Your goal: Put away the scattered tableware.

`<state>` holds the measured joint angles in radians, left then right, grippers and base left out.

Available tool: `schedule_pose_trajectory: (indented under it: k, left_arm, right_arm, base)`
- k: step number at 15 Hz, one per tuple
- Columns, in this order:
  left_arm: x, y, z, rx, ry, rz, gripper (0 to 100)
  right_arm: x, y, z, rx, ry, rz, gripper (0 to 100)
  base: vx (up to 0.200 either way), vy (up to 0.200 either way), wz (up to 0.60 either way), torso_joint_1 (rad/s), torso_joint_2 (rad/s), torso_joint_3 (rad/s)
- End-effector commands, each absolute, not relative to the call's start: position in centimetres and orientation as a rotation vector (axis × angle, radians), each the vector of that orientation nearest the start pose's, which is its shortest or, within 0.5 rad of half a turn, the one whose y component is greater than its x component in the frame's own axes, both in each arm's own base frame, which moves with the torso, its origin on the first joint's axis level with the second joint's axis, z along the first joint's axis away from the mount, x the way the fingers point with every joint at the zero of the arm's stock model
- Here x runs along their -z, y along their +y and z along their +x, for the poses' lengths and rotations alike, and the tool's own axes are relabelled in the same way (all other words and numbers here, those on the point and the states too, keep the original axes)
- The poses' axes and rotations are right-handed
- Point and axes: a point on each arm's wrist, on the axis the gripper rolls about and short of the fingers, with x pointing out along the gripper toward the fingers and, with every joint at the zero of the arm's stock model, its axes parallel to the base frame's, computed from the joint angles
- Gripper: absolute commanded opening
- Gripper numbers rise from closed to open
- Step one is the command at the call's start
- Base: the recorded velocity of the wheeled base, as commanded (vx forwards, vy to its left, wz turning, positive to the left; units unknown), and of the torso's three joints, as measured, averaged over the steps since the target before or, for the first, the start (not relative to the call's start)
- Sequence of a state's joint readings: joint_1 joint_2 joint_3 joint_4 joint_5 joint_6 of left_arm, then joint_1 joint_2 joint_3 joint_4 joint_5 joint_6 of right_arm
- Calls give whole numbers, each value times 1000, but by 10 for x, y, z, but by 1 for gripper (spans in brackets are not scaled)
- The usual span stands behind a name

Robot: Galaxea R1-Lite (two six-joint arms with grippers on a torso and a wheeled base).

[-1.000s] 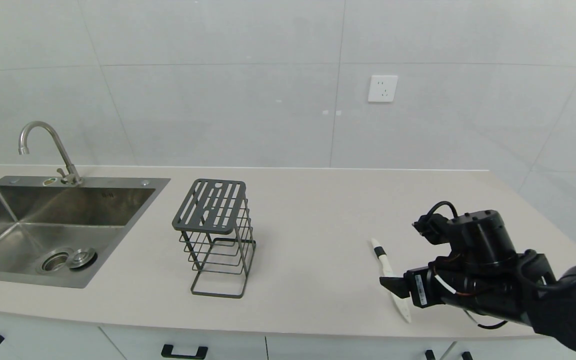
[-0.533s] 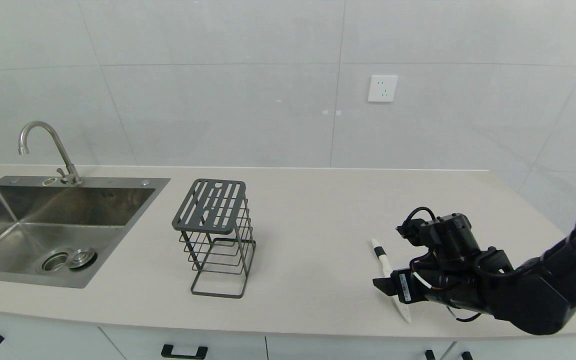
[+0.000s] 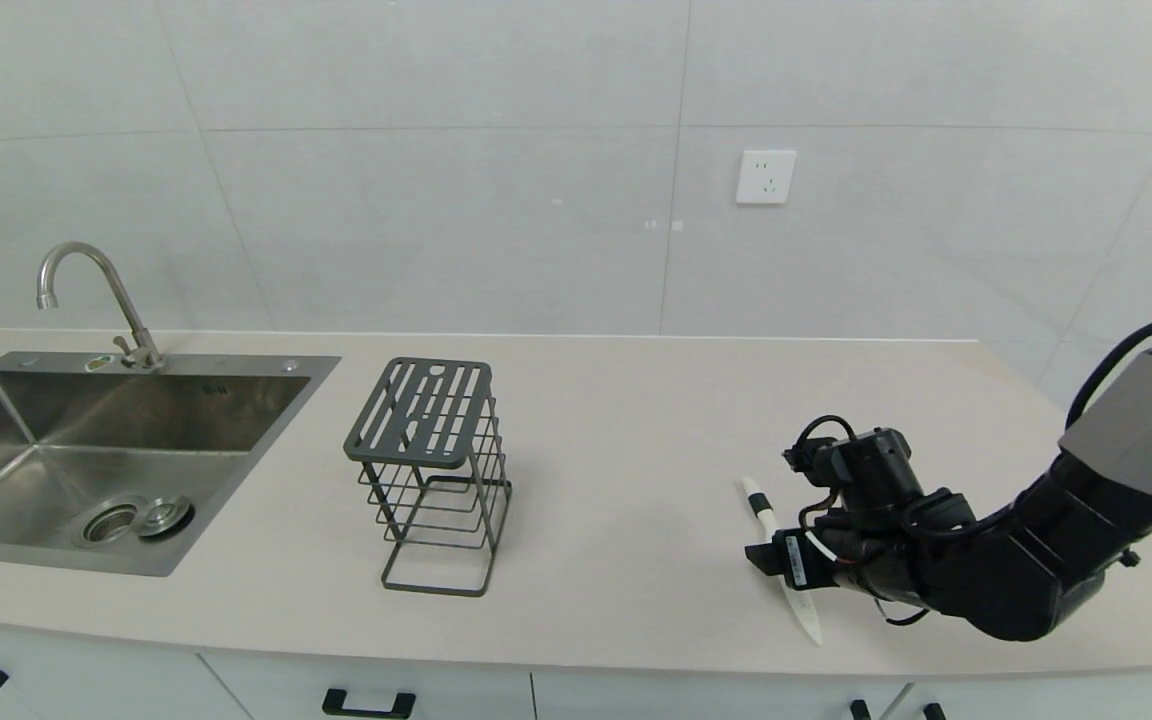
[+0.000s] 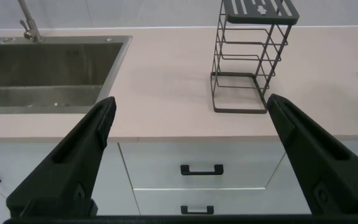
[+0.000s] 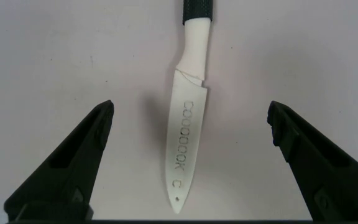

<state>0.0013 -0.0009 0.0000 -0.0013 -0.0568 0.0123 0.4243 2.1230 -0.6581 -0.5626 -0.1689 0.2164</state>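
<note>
The slim white knife [image 5: 188, 134], with a white handle banded in black, lies flat on the pale beige counter [image 3: 626, 470] near its front right edge. Its long axis runs back to front, tip toward the front edge. The right gripper [image 3: 774, 562] hangs directly over the blade, fingers spread to either side, so closing would pinch across it. The left gripper [image 4: 191, 106], also spread, sits off the front edge, well apart. The dark wire rack [image 3: 433, 470] stands mid-counter.
</note>
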Motion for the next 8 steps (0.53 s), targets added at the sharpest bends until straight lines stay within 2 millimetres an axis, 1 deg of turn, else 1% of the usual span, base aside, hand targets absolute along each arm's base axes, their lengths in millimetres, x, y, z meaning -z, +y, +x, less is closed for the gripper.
schedule_pose_trajectory:
  k: [1,3,8]
  left_arm:
    - [-76,-1,-23,55,-2,12,100]
    - [-76,-1,-23,55,-2,12,100]
    - [-76,-1,-23,55,-2,12,100]
  right_arm:
    - [-2,129,291,-144,897,-69,100]
    - [4,130,291,-146,914,-77,100]
    - [4,131,291,-151,914,-77,100]
  base:
    - [0,0,0,0,0,0]
    - [0,0,0,0,0,0]
    - [0,0,0,0,0,0]
